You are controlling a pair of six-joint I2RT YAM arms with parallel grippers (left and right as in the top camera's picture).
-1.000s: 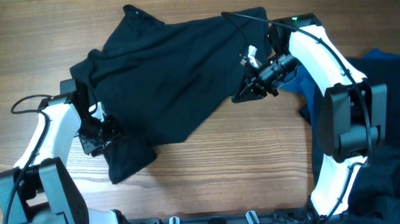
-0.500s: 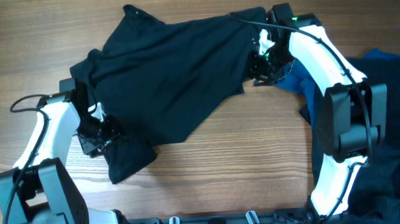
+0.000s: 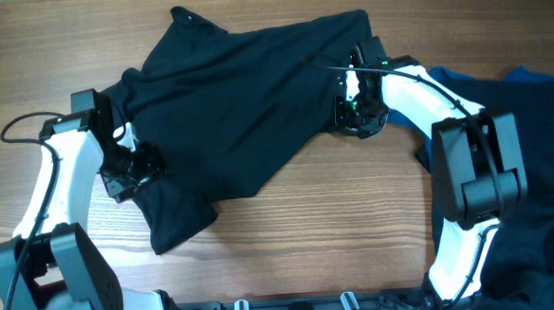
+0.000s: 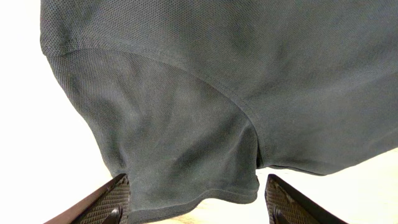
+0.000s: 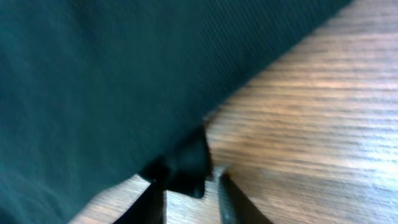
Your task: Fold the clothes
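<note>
The wooden table (image 3: 290,230) carries a black shirt (image 3: 246,109), rumpled and spread slantwise left of centre. More dark clothes (image 3: 543,160), and a blue one (image 3: 524,74), pile at the right edge. My left wrist camera shows what overhead hides: the left gripper (image 4: 196,202) spread wide, holding nothing, with the sleeve (image 4: 186,124) just ahead. The right gripper (image 5: 189,199) is at the shirt's right edge, fingers close together by a dark wad. It's too blurred for me to tell whether it grips.

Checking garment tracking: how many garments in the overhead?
3 visible: black shirt spread centre; blue garment and black garment heaped right. More may be hidden there.
</note>
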